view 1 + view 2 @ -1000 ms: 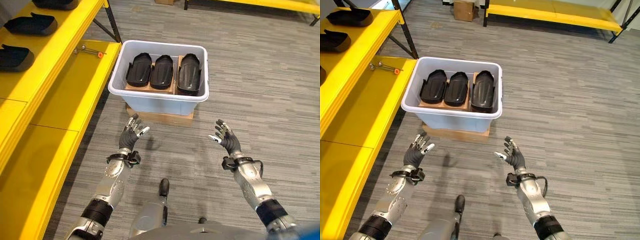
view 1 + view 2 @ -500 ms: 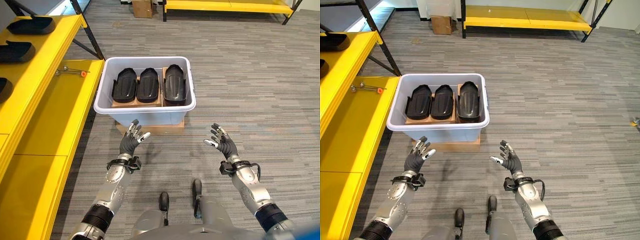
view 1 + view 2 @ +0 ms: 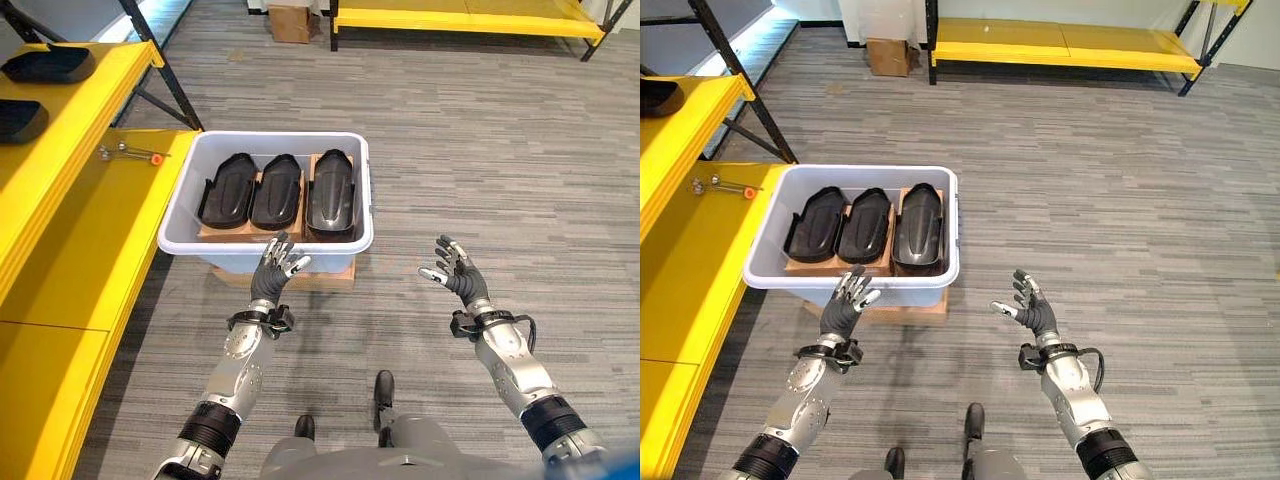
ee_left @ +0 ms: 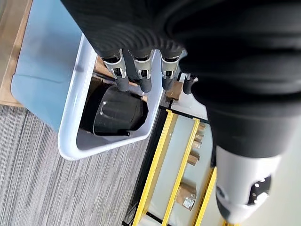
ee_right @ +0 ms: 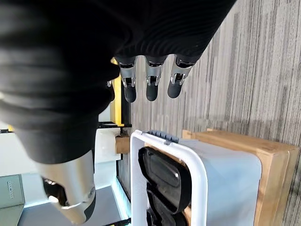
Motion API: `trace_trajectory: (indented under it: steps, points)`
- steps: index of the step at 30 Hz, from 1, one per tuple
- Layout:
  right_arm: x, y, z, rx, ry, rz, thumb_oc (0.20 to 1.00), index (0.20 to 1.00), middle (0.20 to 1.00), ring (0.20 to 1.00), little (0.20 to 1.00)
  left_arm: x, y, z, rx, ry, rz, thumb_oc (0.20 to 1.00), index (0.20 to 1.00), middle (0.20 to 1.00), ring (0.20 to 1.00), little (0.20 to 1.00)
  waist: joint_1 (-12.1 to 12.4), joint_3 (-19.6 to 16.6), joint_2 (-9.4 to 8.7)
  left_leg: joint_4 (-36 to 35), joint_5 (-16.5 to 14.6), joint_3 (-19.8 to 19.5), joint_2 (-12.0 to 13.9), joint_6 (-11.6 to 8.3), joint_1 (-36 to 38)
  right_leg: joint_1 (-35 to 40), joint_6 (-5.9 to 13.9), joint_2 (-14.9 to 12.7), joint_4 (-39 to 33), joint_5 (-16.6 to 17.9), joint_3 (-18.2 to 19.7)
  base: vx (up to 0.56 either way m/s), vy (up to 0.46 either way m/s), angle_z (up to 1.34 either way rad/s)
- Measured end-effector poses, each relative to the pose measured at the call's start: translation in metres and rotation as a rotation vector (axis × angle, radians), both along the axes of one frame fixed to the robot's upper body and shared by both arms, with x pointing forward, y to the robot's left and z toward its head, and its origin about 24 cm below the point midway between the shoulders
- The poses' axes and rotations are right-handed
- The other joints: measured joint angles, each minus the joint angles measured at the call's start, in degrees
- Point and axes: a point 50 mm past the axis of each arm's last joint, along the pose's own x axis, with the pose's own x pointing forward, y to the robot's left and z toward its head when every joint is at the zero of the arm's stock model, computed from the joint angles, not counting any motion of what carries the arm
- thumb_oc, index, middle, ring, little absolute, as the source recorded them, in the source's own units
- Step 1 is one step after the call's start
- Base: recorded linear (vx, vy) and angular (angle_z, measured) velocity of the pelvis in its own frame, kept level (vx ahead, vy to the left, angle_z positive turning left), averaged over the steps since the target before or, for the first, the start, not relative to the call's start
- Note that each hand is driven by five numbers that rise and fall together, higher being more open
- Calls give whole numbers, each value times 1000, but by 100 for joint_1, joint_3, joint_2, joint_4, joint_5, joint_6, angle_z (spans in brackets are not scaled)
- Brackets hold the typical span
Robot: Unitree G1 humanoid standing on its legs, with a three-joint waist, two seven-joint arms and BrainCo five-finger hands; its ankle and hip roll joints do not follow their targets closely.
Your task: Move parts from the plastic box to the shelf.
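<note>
A pale grey plastic box (image 3: 262, 249) stands on a wooden block on the floor, holding three black moulded parts (image 3: 279, 190) side by side. The yellow shelf (image 3: 70, 200) runs along the left, with two more black parts (image 3: 45, 64) on its upper level. My left hand (image 3: 274, 278) hovers open just in front of the box's near wall, fingers up. To the right of the box, over the bare floor, my right hand (image 3: 460, 279) is also open and holds nothing. The left wrist view shows the box (image 4: 75, 89) with a black part (image 4: 115, 110) past my fingers.
A small tool with an orange tip (image 3: 130, 153) lies on the lower shelf level near the box. A cardboard box (image 3: 290, 20) and a low yellow rack (image 3: 470, 18) stand at the far end. Grey carpet spreads to the right.
The camera has shifted, so the box now sits more to the left and nearer. My left hand has come closer to the box's front wall. Both hands stay open and empty.
</note>
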Motion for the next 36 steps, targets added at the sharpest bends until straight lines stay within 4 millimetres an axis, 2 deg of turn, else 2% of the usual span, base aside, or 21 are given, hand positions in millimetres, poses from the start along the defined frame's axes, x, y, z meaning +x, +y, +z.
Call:
trace_trajectory:
  steps: [3,6,7,8,9,10,11,12,13,14,15,16,17,20,21,23,24,25,27,32,36]
  points:
    - [0,0,0,1,1,1,1000,1000,1000,1000,1000,-2,-1,-2,0,8,-3,1000,1000,1000,1000,1000,36,-2,24,38,-42,-23,-9,-60,-21,1,54,1,0,-18,4,31,-100,7]
    - [-2,1,-3,4,9,0,1000,1000,1000,1000,1000,-2,0,-2,3,9,-4,1000,1000,1000,1000,1000,-9,-3,-57,765,-183,-139,-121,-214,-471,-12,117,-63,-26,-76,159,9,-76,25]
    - [-2,0,-2,2,5,-2,1000,1000,1000,1000,1000,-6,1,-6,0,25,-1,1000,1000,1000,1000,1000,157,26,-23,1735,-338,-119,-110,-433,-955,-212,-51,28,366,-209,164,35,-106,32]
    - [-2,-1,-3,2,8,-5,1000,1000,1000,1000,1000,-4,1,-5,8,20,-7,1000,1000,1000,1000,1000,210,114,-130,3023,-315,-270,-322,-514,-1641,-247,-95,-85,467,-361,175,47,-30,19]
    - [-5,-2,-8,1,28,-11,1000,1000,1000,1000,1000,-7,1,-9,12,36,-9,1000,1000,1000,1000,1000,270,145,-217,3584,-180,-410,-376,-460,-1969,-158,-130,-125,378,-358,170,101,35,24]
    - [-8,0,-9,11,31,-11,1000,1000,1000,1000,1000,-11,2,-14,15,62,-6,1000,1000,1000,1000,1000,268,154,-318,3481,-219,-321,-338,-283,-2092,-41,-159,-184,247,-348,135,92,37,12]
    - [-9,0,-10,12,30,-12,1000,1000,1000,1000,1000,-11,2,-16,17,67,-8,1000,1000,1000,1000,1000,228,197,-417,3219,-217,-223,-295,-261,-2173,-37,-155,-227,191,-399,129,192,150,-10]
    - [-7,-2,-8,-5,24,-12,1000,1000,1000,1000,1000,-8,-4,-15,-1,64,-12,1000,1000,1000,1000,1000,237,331,-384,2015,-7,-100,-66,-71,-2069,-59,-27,-196,170,-579,238,182,174,-3]
    - [-9,-7,-9,-20,29,-30,1000,1000,1000,1000,1000,-9,-10,-16,-5,63,-35,1000,1000,1000,1000,1000,100,292,-177,1260,101,-246,398,-328,-2048,-218,-55,-66,867,-831,266,248,235,-2]
    - [-9,-13,-12,-27,44,-60,1000,1000,1000,1000,1000,-4,-16,-17,-11,69,-47,1000,1000,1000,1000,1000,114,342,-19,344,343,-404,828,-465,-2027,-127,-85,176,719,-871,180,241,244,12]
    - [-9,-9,-13,-23,45,-54,1000,1000,1000,1000,1000,0,-13,-13,-1,56,-43,1000,1000,1000,1000,1000,198,487,-210,-289,572,-381,915,-464,-2111,38,-66,162,420,-834,324,243,250,-10]
    - [-10,-8,-16,-21,56,-55,1000,1000,1000,1000,1000,0,-12,-15,5,65,-38,1000,1000,1000,1000,1000,281,525,-304,-239,667,-295,905,-474,-2132,202,-29,123,165,-801,443,239,258,-48]
    - [-11,-7,-17,-20,60,-51,1000,1000,1000,1000,1000,-3,-10,-18,5,78,-32,1000,1000,1000,1000,1000,376,525,-306,58,684,-242,866,-454,-2081,347,-49,65,20,-766,540,270,284,-81]
    - [-15,-8,-17,-29,60,-36,1000,1000,1000,1000,1000,-10,-9,-24,3,101,-26,1000,1000,1000,1000,1000,428,320,-23,563,611,-106,626,-331,-1843,441,-39,-82,-21,-765,698,154,181,-66]
    - [-18,-10,-18,-39,64,-33,1000,1000,1000,1000,1000,-8,-9,-22,2,93,-26,1000,1000,1000,1000,1000,413,247,104,492,735,-145,484,-353,-1772,418,76,-156,-23,-800,771,161,266,-38]
    - [-25,-6,-24,-30,89,-23,1000,1000,1000,1000,1000,-2,-2,-12,20,53,-16,1000,1000,1000,1000,1000,375,238,-51,418,836,71,179,-158,-1707,485,261,-482,50,-744,796,160,328,1]
    - [-27,-1,-28,-7,102,-29,1000,1000,1000,1000,1000,1,4,-4,49,20,-21,1000,1000,1000,1000,1000,417,231,-269,504,791,156,-74,45,-1704,557,331,-740,217,-717,777,114,271,6]
    - [-16,11,-21,24,66,-11,1000,1000,1000,1000,1000,6,13,3,86,0,-16,1000,1000,1000,1000,1000,518,241,-299,629,617,367,-359,236,-1690,531,363,-1046,233,-643,902,142,379,-9]
    - [-6,17,-12,33,32,2,1000,1000,1000,1000,1000,11,13,9,98,-19,-23,1000,1000,1000,1000,1000,523,244,-308,705,485,433,-539,385,-1670,511,511,-1156,291,-493,944,122,366,-19]
    - [15,28,9,51,-44,21,1000,1000,1000,1000,1000,25,3,25,97,-80,-41,1000,1000,1000,1000,1000,499,245,-350,713,299,621,-663,631,-1555,210,809,-1395,1063,-464,1019,93,226,-12]
    - [12,29,6,57,-33,19,1000,1000,1000,1000,1000,12,11,10,127,-21,-34,1000,1000,1000,1000,1000,524,227,-362,629,224,779,-794,737,-1358,-40,1011,-1507,1610,-396,760,117,310,-16]
